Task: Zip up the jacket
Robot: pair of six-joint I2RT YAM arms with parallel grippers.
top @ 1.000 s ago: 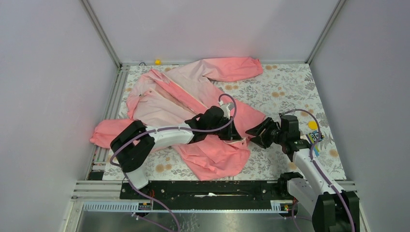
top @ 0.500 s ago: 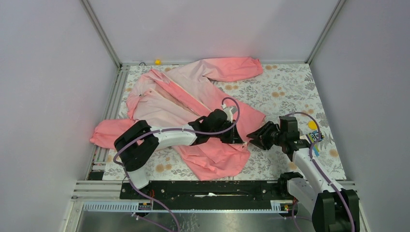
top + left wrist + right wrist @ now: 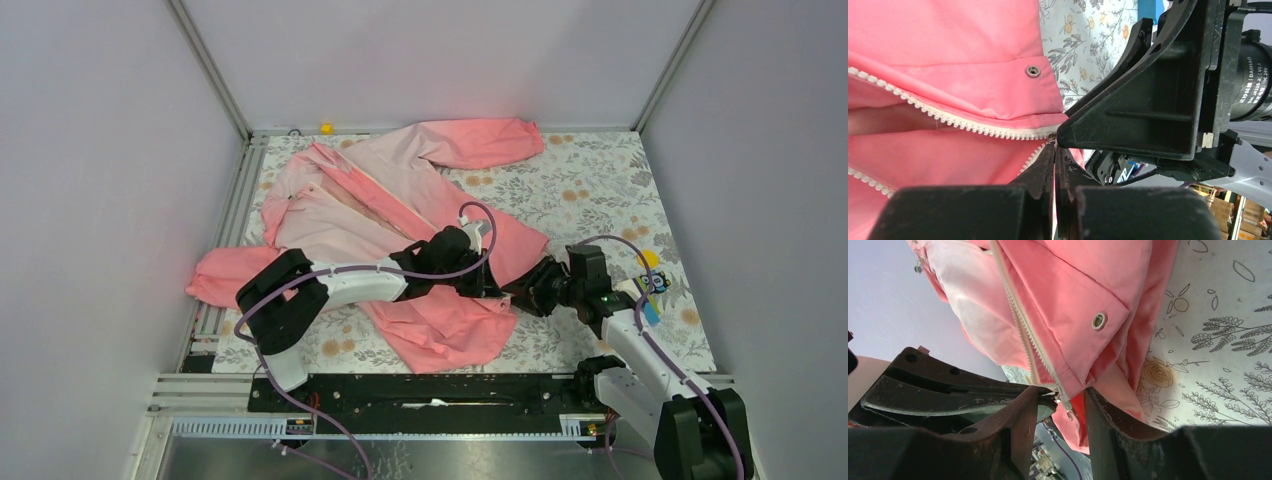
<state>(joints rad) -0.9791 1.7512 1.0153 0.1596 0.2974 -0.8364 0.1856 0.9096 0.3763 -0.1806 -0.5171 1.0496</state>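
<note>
Crowding at the jacket hem
The left end effector pinches the zipper end; the right end effector straddles it, half-spread. Colliding fingers could jolt it loose.

White arms, black joints, purple cables.

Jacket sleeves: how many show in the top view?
2 on the jacket: the far sleeve lies along the far edge, cuff pointing right; the left sleeve lies at the near left edge. No sleeve looks hidden.
</note>
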